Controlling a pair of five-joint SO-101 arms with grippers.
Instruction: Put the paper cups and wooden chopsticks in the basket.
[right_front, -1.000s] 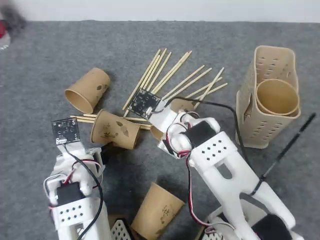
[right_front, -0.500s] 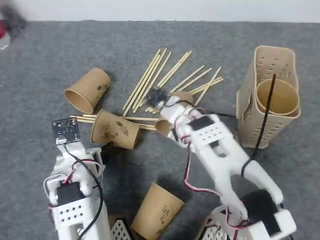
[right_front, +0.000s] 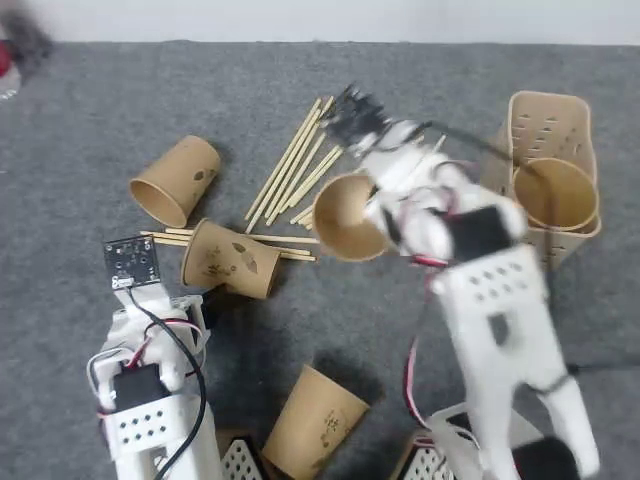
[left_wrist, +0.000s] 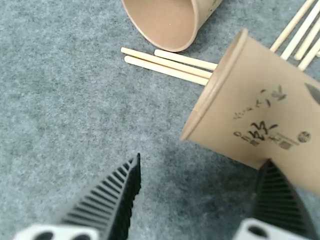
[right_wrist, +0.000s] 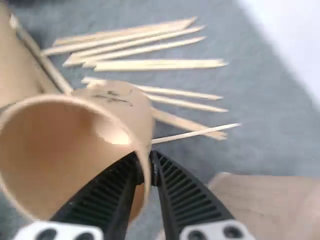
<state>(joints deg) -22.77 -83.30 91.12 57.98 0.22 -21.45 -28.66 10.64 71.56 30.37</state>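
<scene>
Your right gripper (right_wrist: 145, 167) is clamped on the rim of the held cup (right_wrist: 75, 145). The right wrist view shows one finger inside the wall and one outside. The high view hides that pinch behind the arm but places the held cup (right_front: 348, 217) mid-frame, its mouth open toward the camera.

Your left gripper (left_wrist: 201, 164) stands spread wide over the carpet (left_wrist: 60, 100). The near cup (left_wrist: 260, 115) lies on its side just beside one finger. In the high view it lies centre left, mouth pointing left, across three chopsticks.

The basket (right_front: 545, 125) stands upright at the right edge and holds one basket cup (right_front: 555, 195), mouth up.

The far cup (right_front: 175, 180) lies on its side at upper left, mouth toward lower left. The low cup (right_front: 315, 420) lies on its side at the bottom edge, its long axis running lower left to upper right.

The loose chopsticks (right_front: 295, 165) fan out at upper centre on that same slant.
</scene>
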